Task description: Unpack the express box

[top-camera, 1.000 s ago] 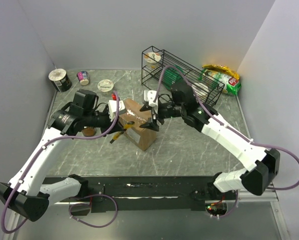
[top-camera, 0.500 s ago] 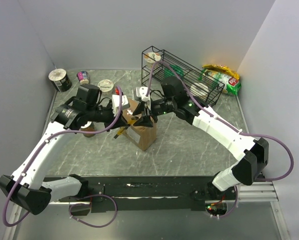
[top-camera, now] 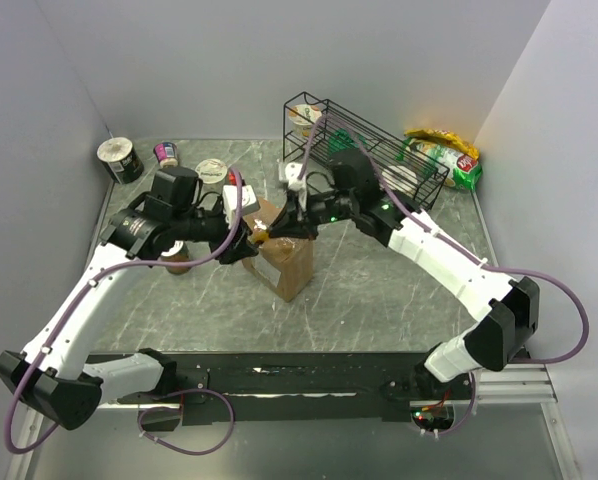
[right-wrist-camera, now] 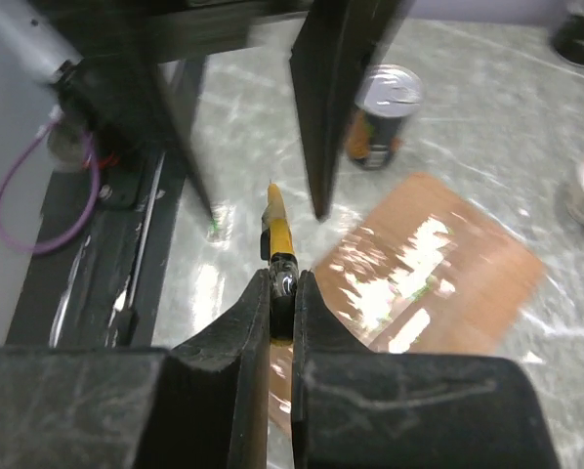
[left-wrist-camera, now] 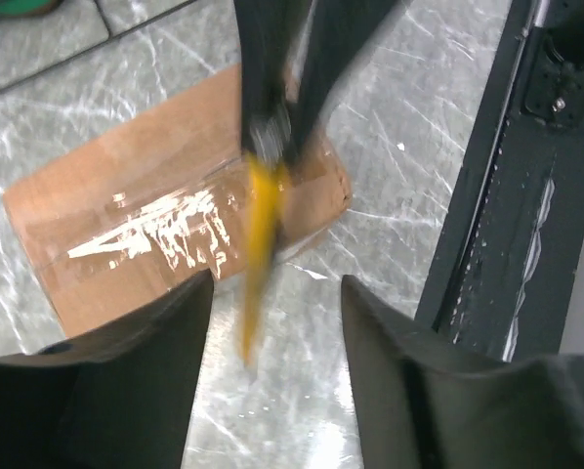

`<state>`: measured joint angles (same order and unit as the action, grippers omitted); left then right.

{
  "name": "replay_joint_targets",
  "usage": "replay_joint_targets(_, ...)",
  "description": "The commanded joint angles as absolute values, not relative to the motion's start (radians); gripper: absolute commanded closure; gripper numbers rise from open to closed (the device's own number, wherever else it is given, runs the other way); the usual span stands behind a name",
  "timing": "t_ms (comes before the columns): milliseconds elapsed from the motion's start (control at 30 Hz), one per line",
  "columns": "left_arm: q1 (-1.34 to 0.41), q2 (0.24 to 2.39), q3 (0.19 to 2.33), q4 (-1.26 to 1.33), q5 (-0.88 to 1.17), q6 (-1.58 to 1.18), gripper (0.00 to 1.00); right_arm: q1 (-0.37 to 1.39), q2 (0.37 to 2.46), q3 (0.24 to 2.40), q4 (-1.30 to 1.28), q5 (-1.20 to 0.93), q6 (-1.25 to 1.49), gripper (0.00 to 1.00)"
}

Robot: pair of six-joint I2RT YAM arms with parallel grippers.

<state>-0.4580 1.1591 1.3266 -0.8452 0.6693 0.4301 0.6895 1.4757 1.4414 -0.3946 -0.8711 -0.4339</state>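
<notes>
The express box point(top-camera: 285, 264), brown cardboard with taped top flaps, lies mid-table under both grippers, also seen as box point(left-wrist-camera: 146, 230) and box point(right-wrist-camera: 434, 278). A yellow box cutter point(top-camera: 262, 237) hangs above its left end. My right gripper point(right-wrist-camera: 282, 285) is shut on the cutter's dark end, and the yellow cutter point(right-wrist-camera: 277, 227) points away toward the left arm. My left gripper point(left-wrist-camera: 277, 288) is open, its fingers point(right-wrist-camera: 333, 107) either side of the cutter point(left-wrist-camera: 260, 234) without touching it. In the top view the right gripper point(top-camera: 277, 230) and the left gripper point(top-camera: 243, 240) nearly meet.
A black wire rack point(top-camera: 371, 150) with cups and a green pack stands at the back. Snack bags point(top-camera: 444, 155) lie at the back right. Three cups point(top-camera: 121, 158) sit at the back left. A can point(top-camera: 177, 262) stands under the left arm, left of the box.
The right gripper has moved in leftward and shut on the yellow cutter. The left gripper, which held the cutter before, has opened off it.
</notes>
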Motion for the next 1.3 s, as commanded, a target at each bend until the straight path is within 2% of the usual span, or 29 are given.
replay_joint_targets(0,-0.460,1.074,1.246,-0.738,0.618,0.338,0.38,0.548,1.371,1.398,-0.250,-0.863,-0.192,1.00)
replay_joint_targets(200,-0.446,0.939,1.063,-0.486,0.646,0.037,0.37,0.492,1.310,1.407,-0.354,-0.950,-0.063,1.00)
replay_joint_targets(400,-0.437,0.972,1.069,-0.413,0.704,0.077,0.38,0.491,1.261,1.382,-0.382,-0.928,-0.052,1.00)
replay_joint_targets(667,-0.417,1.023,1.184,-0.509,0.768,0.146,0.41,0.477,1.269,1.414,-0.380,-0.946,-0.028,1.00)
replay_joint_targets(800,-0.416,1.045,1.175,-0.485,0.813,0.153,0.55,0.476,1.275,1.419,-0.368,-0.950,-0.018,1.00)
replay_joint_targets(900,-0.416,1.063,1.172,-0.476,0.848,0.161,0.60,0.476,1.278,1.425,-0.365,-0.948,-0.015,1.00)
replay_joint_targets(1133,-0.416,1.109,1.184,-0.485,0.870,0.193,0.59,0.477,1.279,1.419,-0.325,-0.966,0.024,1.00)
replay_joint_targets(1267,-0.416,1.126,1.186,-0.479,0.894,0.201,0.71,0.477,1.270,1.405,-0.325,-0.969,0.025,1.00)
